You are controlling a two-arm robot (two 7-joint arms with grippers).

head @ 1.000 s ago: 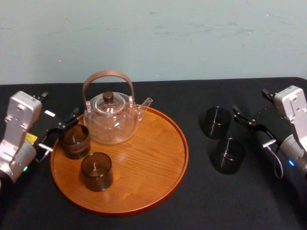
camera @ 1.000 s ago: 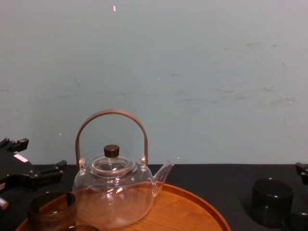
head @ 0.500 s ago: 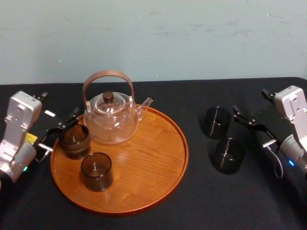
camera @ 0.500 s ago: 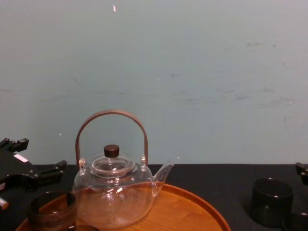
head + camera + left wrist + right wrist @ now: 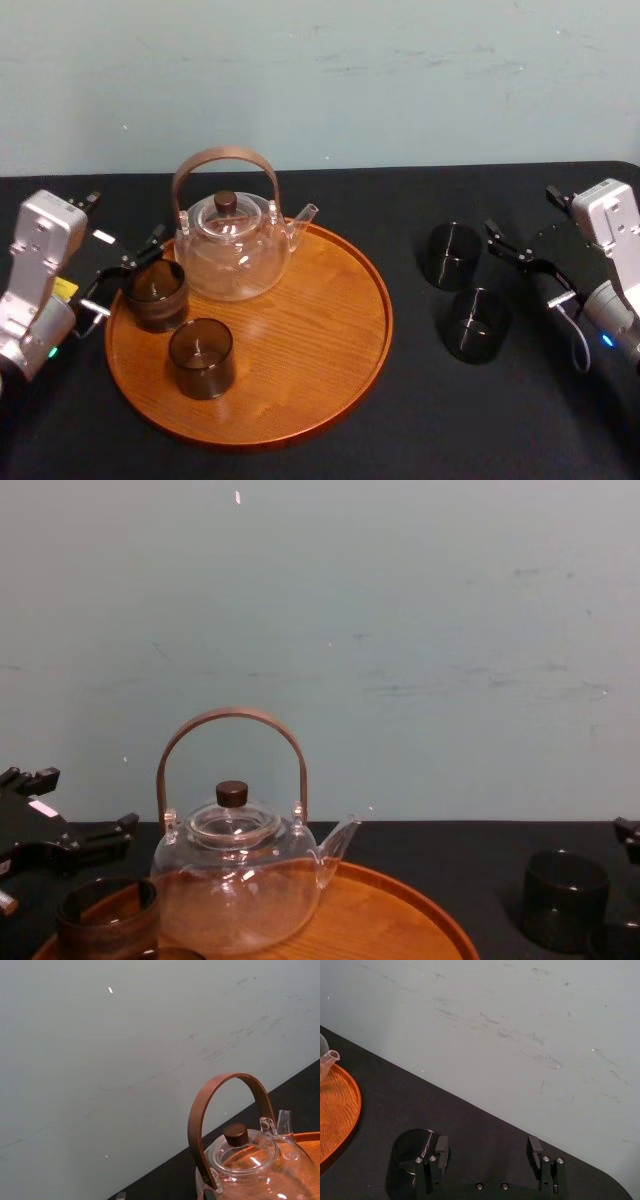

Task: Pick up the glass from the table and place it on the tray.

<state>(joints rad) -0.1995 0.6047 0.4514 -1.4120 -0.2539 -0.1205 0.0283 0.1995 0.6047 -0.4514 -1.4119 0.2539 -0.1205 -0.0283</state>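
Two dark glasses stand on the black table right of the tray: a far glass and a near glass. My right gripper is open just right of the far glass, nothing between its fingers. In the right wrist view this gripper has that glass beside one finger. The round wooden tray carries a glass teapot and two more dark glasses. My left gripper is open at the tray's left edge, just behind the rear tray glass and holding nothing.
A pale wall rises behind the table. The teapot's tall brown handle stands over the back of the tray. The black tablecloth runs on in front of the table glasses.
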